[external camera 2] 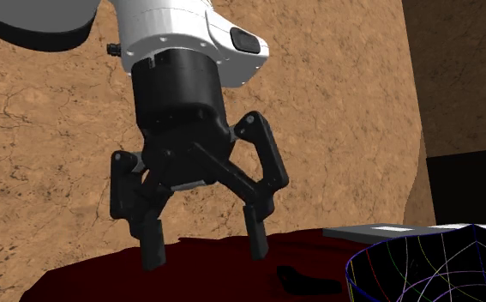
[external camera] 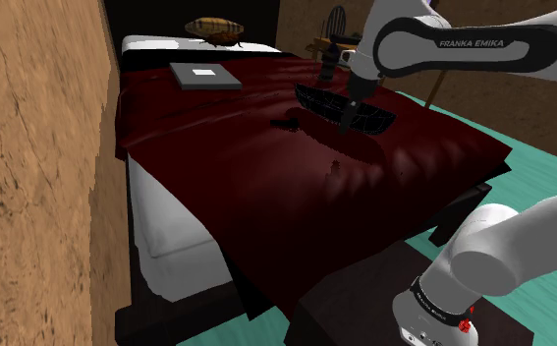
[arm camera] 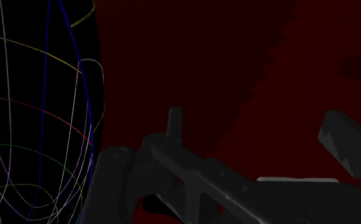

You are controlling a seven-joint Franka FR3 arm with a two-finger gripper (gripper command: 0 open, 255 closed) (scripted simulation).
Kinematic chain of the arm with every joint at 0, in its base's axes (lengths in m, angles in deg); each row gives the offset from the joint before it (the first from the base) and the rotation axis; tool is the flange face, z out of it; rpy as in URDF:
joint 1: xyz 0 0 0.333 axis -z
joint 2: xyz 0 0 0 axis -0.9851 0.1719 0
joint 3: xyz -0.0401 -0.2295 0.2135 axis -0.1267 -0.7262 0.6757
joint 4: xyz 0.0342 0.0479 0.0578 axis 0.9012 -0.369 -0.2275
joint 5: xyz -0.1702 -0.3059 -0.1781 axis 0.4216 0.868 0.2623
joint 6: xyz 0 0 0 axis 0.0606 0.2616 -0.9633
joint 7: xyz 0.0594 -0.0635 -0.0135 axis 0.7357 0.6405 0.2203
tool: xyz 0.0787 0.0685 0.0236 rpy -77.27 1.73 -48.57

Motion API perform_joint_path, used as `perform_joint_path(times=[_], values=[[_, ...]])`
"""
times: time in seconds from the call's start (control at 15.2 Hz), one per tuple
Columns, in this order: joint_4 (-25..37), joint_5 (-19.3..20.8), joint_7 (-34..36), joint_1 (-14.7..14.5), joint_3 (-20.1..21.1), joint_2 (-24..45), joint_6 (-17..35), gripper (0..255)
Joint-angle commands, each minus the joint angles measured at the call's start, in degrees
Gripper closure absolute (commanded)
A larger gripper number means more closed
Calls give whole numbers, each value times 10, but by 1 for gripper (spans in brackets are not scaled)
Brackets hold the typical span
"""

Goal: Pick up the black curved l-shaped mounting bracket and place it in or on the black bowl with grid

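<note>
Black claw [external camera 2: 205, 246] hanging over dark red bed cover [external camera: 266, 187], fingers apart and empty, small black bracket [external camera 2: 305, 280] lying on the cover near grid-lined black bowl [external camera 2: 408, 268]

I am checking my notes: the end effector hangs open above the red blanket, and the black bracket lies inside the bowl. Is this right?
Not quite. The black bracket lies on the red blanket beside the bowl, not inside it; the second exterior view shows this. The end effector does hang open above the blanket.

Dark-jointed white arm [external camera: 527, 221] (lettered FRANKA EMIKA), all-black gripper [external camera 2: 205, 249]
</note>
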State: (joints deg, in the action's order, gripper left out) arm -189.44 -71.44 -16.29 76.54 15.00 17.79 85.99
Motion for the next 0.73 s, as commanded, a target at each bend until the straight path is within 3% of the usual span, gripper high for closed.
perform_joint_path(times=[0.0,0.66], values=[[24,1,-42,-11,-9,38,29,0],[171,-31,-252,-60,-34,214,123,0]])
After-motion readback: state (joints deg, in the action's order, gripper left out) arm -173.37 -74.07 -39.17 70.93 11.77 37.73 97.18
